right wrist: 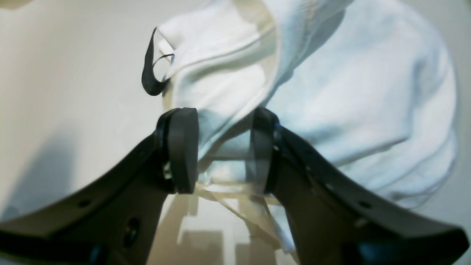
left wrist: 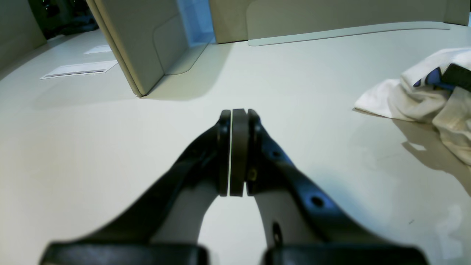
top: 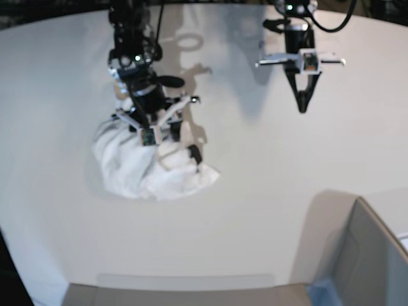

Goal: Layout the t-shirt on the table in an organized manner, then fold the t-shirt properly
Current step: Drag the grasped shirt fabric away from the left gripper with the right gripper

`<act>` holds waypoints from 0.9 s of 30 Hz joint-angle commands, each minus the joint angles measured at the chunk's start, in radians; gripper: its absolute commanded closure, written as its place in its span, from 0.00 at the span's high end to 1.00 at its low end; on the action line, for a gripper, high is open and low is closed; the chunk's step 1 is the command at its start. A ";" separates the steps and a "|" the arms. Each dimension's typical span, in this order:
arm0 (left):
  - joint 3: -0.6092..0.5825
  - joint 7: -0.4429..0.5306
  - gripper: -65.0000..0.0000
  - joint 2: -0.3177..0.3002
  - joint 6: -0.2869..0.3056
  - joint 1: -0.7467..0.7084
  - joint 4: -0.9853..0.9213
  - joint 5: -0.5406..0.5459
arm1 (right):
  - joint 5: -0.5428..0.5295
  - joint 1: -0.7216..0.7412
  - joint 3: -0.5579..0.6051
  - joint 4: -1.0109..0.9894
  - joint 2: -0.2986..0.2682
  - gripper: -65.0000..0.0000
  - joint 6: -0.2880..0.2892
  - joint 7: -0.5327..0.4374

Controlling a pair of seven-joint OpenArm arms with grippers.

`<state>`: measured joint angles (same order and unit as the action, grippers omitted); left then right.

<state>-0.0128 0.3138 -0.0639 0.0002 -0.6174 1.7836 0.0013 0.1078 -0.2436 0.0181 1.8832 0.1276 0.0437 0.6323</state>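
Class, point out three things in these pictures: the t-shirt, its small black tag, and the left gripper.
t-shirt (top: 137,169): base view, on the crumpled white cloth heap.
black tag (right wrist: 149,79): right wrist view, on the dark loop at the shirt's edge.
left gripper (left wrist: 237,117): left wrist view, at the closed fingertips.

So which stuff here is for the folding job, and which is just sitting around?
For the job:
- t-shirt, crumpled in a heap
- table it lies on
- right pincer, jaws apart around a fold of cloth
- left pincer, shut, holding nothing

Just lying about:
- grey box at the table's near corner
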 commanded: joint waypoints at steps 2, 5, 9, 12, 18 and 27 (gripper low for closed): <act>0.004 0.023 0.00 0.000 -0.002 -0.005 0.015 -0.001 | -0.004 0.025 0.006 0.009 0.005 0.39 0.000 -0.029; 0.003 0.023 0.00 0.000 -0.002 -0.005 0.015 -0.001 | -0.004 0.037 0.012 0.005 0.005 0.38 0.000 -0.030; 0.003 0.023 0.00 -0.001 -0.002 -0.005 0.015 -0.001 | -0.004 0.065 0.019 0.003 0.005 0.24 0.008 -0.027; 0.003 0.023 0.00 -0.001 -0.002 -0.005 0.015 -0.001 | -0.004 0.088 0.029 0.003 -0.001 0.04 0.008 -0.027; 0.003 0.023 0.00 -0.001 -0.002 -0.003 0.015 -0.001 | -0.003 0.092 -0.027 0.114 -0.001 0.00 0.006 -0.030; 0.000 0.021 0.00 -0.001 -0.002 -0.003 0.014 -0.002 | -0.006 0.221 -0.488 0.143 -0.001 0.00 0.006 -0.032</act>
<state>-0.0124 0.3103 -0.0643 -0.0002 -0.6140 1.7832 0.0013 0.1097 -0.0360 -0.4755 2.0121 0.1268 0.0429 0.6277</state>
